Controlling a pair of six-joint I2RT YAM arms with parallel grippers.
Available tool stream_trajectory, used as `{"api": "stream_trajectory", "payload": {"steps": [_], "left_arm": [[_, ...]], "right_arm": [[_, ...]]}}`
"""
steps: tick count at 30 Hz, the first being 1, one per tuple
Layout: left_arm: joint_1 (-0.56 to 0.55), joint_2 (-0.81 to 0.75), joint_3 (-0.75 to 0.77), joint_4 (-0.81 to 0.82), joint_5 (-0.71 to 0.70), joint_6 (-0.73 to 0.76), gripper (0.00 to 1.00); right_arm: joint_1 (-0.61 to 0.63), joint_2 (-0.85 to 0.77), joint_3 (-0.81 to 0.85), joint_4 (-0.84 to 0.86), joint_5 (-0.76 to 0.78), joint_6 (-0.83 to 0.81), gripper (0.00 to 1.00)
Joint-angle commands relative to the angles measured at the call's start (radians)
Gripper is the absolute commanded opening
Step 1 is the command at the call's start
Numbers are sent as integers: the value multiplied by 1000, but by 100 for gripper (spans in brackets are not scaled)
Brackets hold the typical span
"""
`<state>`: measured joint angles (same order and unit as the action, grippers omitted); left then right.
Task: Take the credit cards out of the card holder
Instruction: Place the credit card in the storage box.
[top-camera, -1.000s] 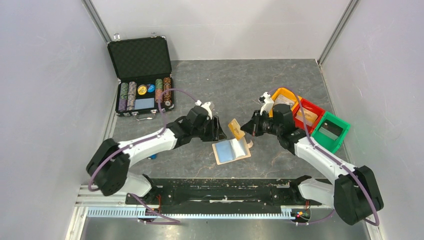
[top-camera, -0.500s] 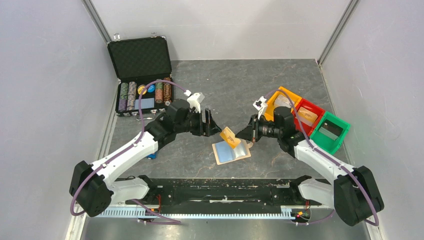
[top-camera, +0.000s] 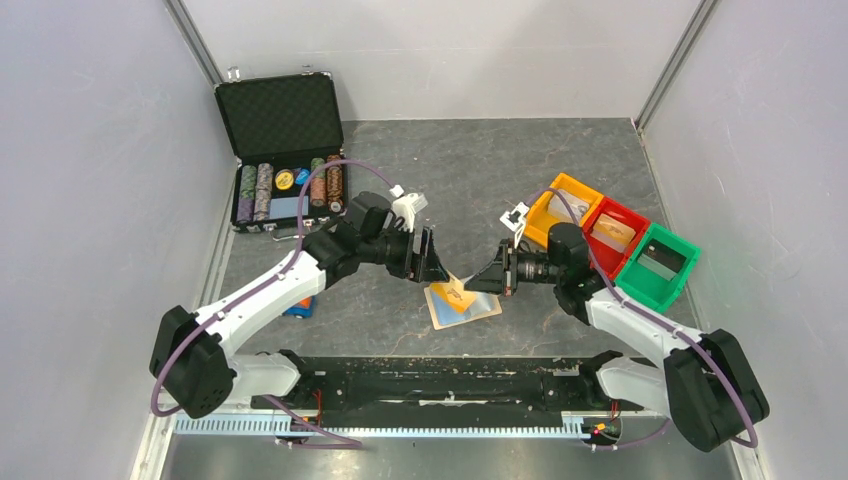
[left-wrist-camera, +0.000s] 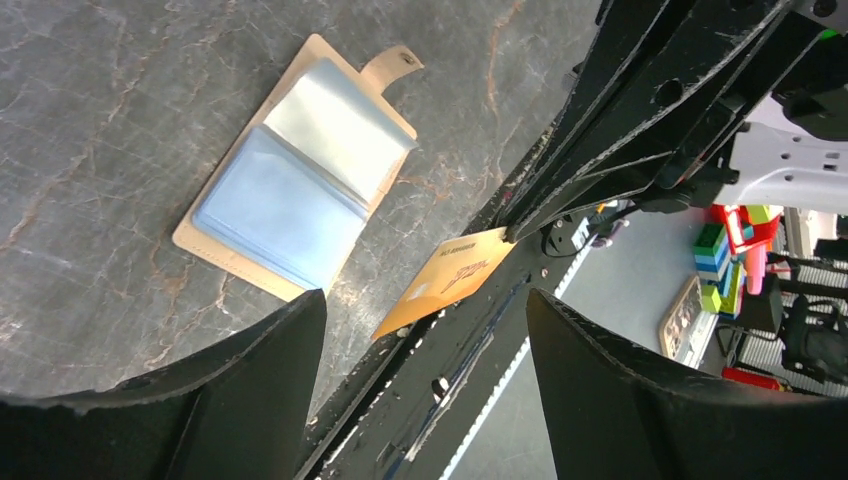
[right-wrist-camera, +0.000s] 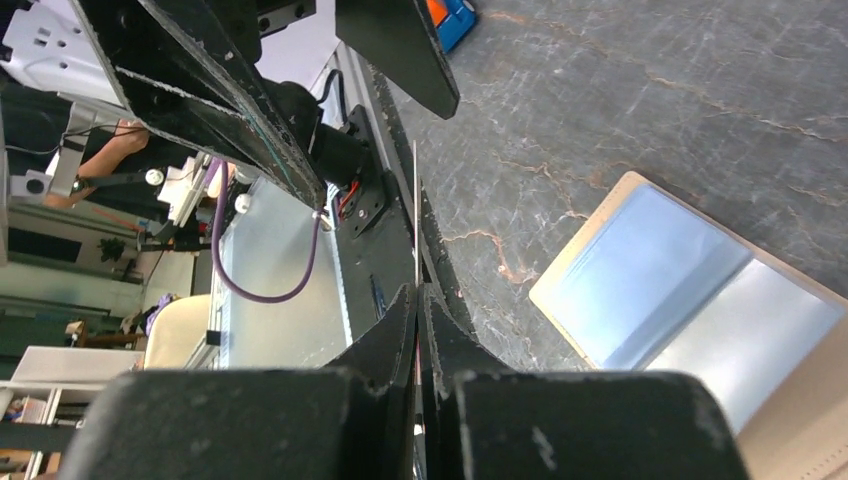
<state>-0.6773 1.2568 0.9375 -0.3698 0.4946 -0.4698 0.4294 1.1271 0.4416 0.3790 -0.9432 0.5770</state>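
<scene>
The card holder (top-camera: 482, 309) lies open on the table, blue pockets up, tan tab at its edge; it also shows in the left wrist view (left-wrist-camera: 300, 180) and the right wrist view (right-wrist-camera: 690, 300). My right gripper (top-camera: 488, 279) is shut on an orange-printed credit card (top-camera: 455, 292), holding it by one corner just above the holder's left part. The card (left-wrist-camera: 447, 282) hangs tilted in the left wrist view and shows edge-on (right-wrist-camera: 415, 215) between the shut right gripper (right-wrist-camera: 417, 297). My left gripper (top-camera: 433, 262) is open beside the card, empty (left-wrist-camera: 425, 385).
An open black chip case (top-camera: 283, 150) with poker chips sits at the back left. Orange (top-camera: 560, 197), red (top-camera: 617, 228) and green (top-camera: 660, 262) bins stand at the right. A small blue object (top-camera: 300, 308) lies under the left arm.
My right gripper has carried the card toward the front, over the holder. My left gripper has opened wider and risen.
</scene>
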Motion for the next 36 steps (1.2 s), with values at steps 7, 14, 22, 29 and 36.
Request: {"api": "stream_trajectory", "payload": {"steps": [7, 14, 22, 29, 36], "left_arm": [[1, -7, -77, 176, 200, -73, 71], [2, -12, -93, 235, 258, -117, 50], [9, -3, -163, 363, 301, -233, 2], [30, -66, -202, 409, 199, -289, 2], [55, -160, -273, 530, 115, -392, 2]], "right_arm": [[17, -47, -9, 92, -53, 32, 0], [18, -47, -18, 84, -52, 23, 0], [16, -65, -6, 81, 0, 44, 17], [9, -156, -38, 96, 150, 114, 54], [6, -205, -112, 200, 195, 234, 60]]}}
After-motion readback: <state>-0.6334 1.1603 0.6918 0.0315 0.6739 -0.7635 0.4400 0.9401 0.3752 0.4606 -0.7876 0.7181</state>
